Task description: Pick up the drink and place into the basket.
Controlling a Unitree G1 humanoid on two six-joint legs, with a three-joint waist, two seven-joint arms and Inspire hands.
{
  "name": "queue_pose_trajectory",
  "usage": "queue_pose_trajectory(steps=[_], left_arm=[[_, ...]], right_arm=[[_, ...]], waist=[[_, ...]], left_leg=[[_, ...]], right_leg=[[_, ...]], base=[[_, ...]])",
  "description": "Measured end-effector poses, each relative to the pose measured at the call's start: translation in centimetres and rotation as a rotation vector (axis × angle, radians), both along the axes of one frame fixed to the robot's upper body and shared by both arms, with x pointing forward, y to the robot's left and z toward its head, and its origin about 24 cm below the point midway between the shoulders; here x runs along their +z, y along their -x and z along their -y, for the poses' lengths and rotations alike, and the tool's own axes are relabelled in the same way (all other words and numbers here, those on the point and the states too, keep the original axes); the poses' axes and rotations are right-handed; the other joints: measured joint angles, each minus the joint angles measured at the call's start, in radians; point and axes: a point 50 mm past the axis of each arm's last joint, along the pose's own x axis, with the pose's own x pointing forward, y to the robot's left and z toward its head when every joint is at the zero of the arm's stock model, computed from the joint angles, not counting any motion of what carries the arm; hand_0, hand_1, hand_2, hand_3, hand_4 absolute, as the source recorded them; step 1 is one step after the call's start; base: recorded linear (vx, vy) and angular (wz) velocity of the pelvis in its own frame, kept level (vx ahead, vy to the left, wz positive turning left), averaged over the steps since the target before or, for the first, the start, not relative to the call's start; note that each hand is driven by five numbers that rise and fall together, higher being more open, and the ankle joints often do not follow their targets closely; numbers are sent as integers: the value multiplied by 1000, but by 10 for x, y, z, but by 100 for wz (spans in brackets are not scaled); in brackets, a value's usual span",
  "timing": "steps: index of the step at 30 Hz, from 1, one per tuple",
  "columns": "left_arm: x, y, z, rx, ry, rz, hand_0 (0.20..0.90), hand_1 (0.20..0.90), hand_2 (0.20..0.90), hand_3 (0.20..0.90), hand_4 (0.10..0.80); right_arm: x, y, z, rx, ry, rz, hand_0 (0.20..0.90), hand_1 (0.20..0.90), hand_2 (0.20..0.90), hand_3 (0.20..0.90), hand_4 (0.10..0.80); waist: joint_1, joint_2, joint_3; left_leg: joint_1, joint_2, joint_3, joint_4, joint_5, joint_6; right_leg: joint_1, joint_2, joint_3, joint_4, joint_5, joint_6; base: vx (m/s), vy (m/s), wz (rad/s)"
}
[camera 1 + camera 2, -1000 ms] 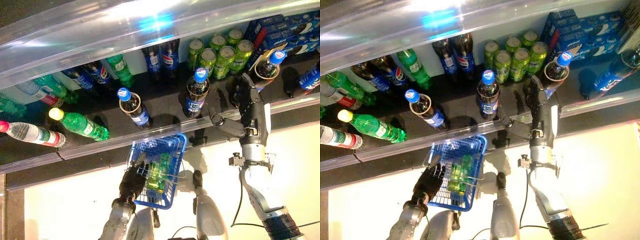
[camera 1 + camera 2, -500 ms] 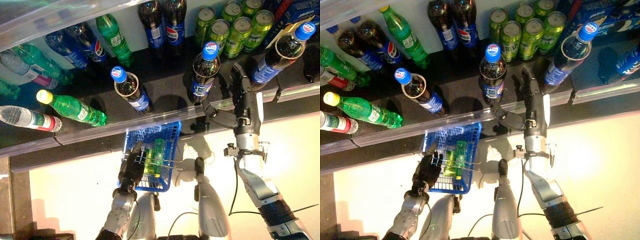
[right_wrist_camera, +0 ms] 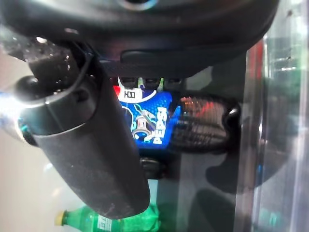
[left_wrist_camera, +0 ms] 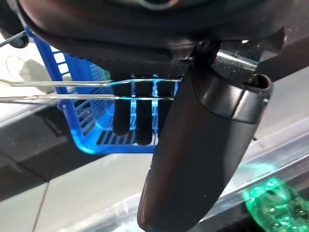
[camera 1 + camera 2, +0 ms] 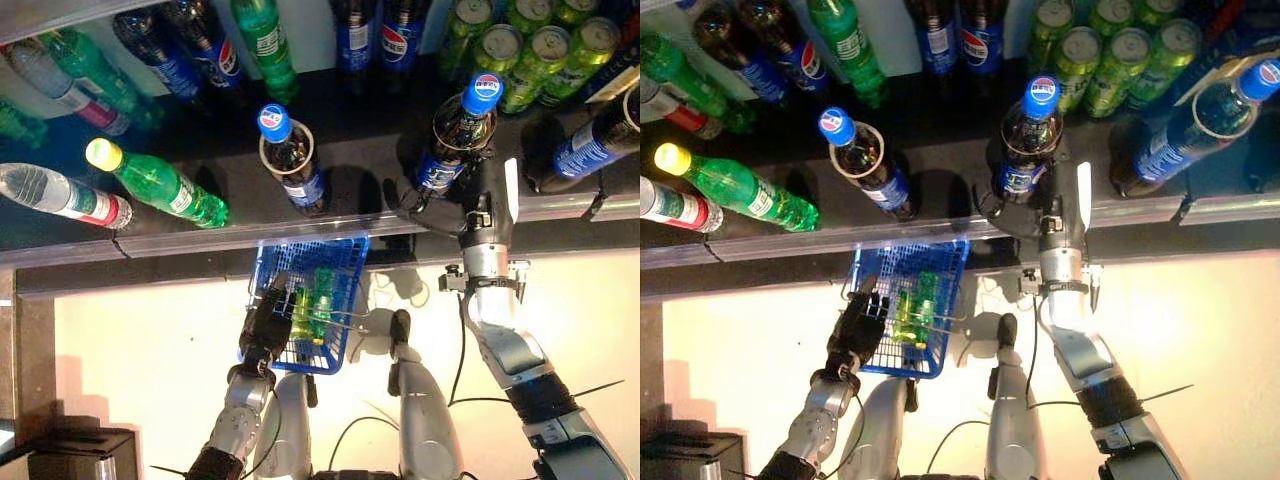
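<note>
My right hand (image 5: 470, 205) seems open round the dark blue-capped cola bottle (image 5: 452, 135) on the black shelf (image 5: 350, 205); at seven o'clock, my left hand (image 5: 262, 330) grips the blue wire-handled basket (image 5: 340, 260).

The cola bottle (image 5: 1025, 150) at upper centre is dark brown with a blue cap and a blue label. The basket (image 5: 345, 262) at centre is bright blue mesh with silver wire handles, and holds pale green bottles (image 5: 311, 312). At upper right, the cans (image 5: 1110, 60) are lime green with silver tops. At left, a green bottle (image 5: 160, 185) has a yellow cap. The shelf (image 5: 200, 150) is black.
</note>
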Motion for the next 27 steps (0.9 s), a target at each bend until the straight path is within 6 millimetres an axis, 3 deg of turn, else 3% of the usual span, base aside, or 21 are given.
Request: queue_pose_trajectory(steps=[11, 13, 14, 27], left_arm=[[10, -10, 0, -14, -10, 38, 300, 300, 300, 200, 100], [11, -11, 0, -15, -10, 42, 300, 300, 300, 200, 100], [11, -12, 1, -15, -10, 43, 300, 300, 300, 200, 100], [15, -16, -3, -40, -34, 52, 300, 300, 300, 200, 100]], right_arm=[[23, -16, 3, -72, -30, 65, 900, 900, 900, 900, 800], [26, -18, 3, -78, -34, 73, 326, 326, 326, 230, 130], [27, -19, 4, -83, -36, 77, 300, 300, 300, 200, 100], [37, -24, 6, -101, -28, 98, 300, 300, 300, 200, 100]], waist=[[28, 0, 0], [29, 0, 0], [31, 0, 0], [37, 0, 0]], left_leg=[[-98, -3, -25, 19, 2, -2], [-100, -3, -25, 19, 2, -2], [-101, -3, -25, 19, 2, -2], [-135, -9, -26, 49, 1, -2]], right_leg=[[-90, -6, -20, 33, -3, -5], [-93, -7, -21, 34, -3, -5], [-94, -7, -21, 36, -3, -5], [-134, -18, -20, 86, -20, -8]], base=[[6, -32, 5], [-26, -22, 3], [-47, -22, 1], [-4, -1, 1]])
